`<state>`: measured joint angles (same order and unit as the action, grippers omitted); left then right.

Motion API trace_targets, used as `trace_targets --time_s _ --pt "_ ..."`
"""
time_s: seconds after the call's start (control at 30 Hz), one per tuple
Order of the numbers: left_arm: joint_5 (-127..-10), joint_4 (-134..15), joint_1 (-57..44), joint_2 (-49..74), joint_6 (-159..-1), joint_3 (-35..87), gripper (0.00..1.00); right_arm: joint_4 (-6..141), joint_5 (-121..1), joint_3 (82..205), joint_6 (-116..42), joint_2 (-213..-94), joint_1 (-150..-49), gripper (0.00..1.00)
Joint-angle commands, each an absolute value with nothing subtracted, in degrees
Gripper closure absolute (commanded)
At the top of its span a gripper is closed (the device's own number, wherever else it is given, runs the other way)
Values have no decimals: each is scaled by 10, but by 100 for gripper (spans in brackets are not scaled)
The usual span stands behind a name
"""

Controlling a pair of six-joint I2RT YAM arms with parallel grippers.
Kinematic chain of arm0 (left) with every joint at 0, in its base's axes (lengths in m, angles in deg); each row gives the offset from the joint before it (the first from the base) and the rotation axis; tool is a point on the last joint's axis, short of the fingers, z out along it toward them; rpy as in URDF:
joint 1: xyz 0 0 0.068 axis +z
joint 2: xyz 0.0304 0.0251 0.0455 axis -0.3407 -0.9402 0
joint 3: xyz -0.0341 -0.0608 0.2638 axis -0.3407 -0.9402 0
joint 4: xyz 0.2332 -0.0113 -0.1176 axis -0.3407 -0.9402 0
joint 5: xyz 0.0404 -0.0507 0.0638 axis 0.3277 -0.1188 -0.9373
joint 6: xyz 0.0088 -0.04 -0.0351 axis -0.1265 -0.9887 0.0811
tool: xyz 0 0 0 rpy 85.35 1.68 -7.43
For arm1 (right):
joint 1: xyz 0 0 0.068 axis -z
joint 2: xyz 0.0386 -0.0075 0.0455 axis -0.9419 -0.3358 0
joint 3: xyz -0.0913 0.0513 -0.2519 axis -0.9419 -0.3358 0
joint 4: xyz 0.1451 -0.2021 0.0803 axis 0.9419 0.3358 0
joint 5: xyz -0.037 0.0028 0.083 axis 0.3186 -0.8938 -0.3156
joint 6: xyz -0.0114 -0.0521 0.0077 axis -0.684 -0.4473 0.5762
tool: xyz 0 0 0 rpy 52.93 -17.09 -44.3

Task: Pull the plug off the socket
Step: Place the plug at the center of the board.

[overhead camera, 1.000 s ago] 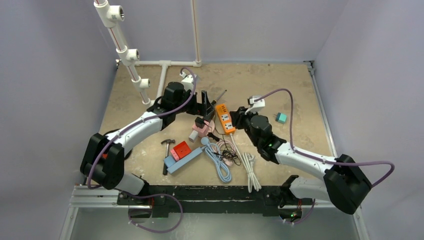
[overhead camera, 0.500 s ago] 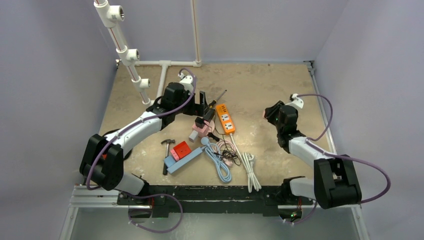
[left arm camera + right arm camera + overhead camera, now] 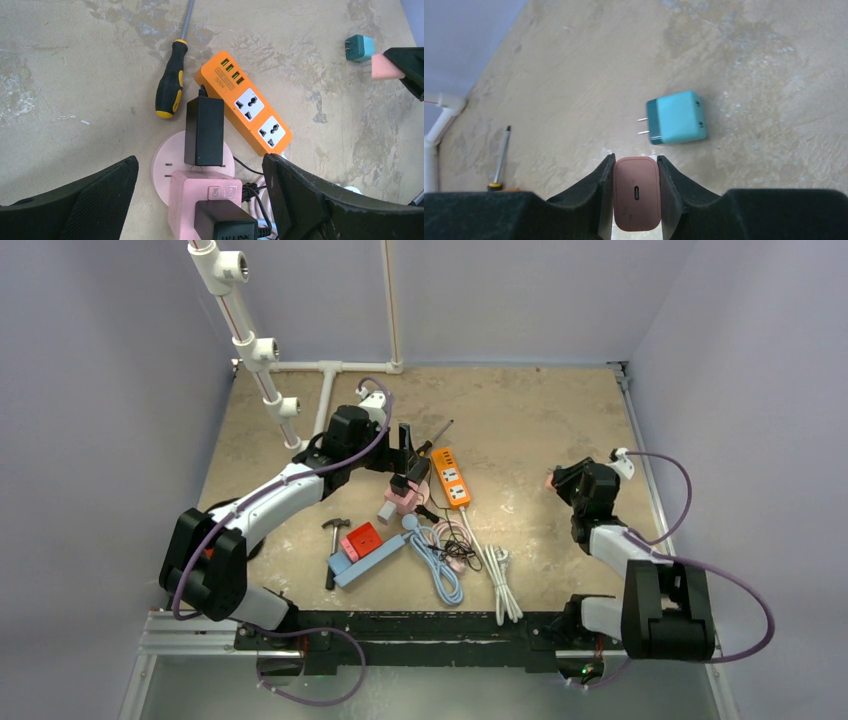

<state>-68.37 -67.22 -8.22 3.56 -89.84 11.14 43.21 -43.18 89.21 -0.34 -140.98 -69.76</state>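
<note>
— Right gripper (image 3: 635, 161), item one. Condition?
— Pinching the pink plug (image 3: 636, 192) between both fingers, port end facing the wrist camera. Location: well to the right of the orange power strip (image 3: 451, 477), above bare desk (image 3: 520, 410).
— Change since the last count?
— A second ago this gripper sat at the strip's right side. It has swung clear and taken the plug with it. Both sockets on the strip show empty in the left wrist view. Judgement: the pull looks done, and only setting the plug down is left.
— Item two?
— Teal charger (image 3: 676, 117), loose on the desk, prongs pointing back toward the strip, just beyond the held plug.
— Item three?
— Left gripper (image 3: 199, 160), spread wide, holding nothing, just left of the strip over a black adapter (image 3: 204, 131) and a pink cube socket (image 3: 202, 200). Unmoved.
— Further out?
— Screwdriver (image 3: 169, 90), beside the strip's far end.
— Room?
— Right of the strip: open desk, with the side wall (image 3: 720, 390) close behind the right arm. Near side: crowded with cables (image 3: 445, 560). Far side: open up to the white pipes (image 3: 262, 350).
</note>
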Motion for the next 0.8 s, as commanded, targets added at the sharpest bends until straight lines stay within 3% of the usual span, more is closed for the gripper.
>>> trace_targets --time_s 0.0,0.07,0.4,0.6,0.77 --pt "-687 -662 -80 55 -890 138 6 417 -498 911 2 -1453 -654 94" --pt "-688 -663 -80 56 -890 138 6 411 -521 911 0 -1466 -638 94" --pt "-686 -664 -80 61 -891 138 6 401 -540 906 -1 -1474 -620 45" --pt "-691 -664 -80 63 -890 138 6 404 -533 903 1 -1465 -619 32" --pt "-693 -665 -80 65 -889 138 6 403 -529 890 -1 -1425 -619 13"
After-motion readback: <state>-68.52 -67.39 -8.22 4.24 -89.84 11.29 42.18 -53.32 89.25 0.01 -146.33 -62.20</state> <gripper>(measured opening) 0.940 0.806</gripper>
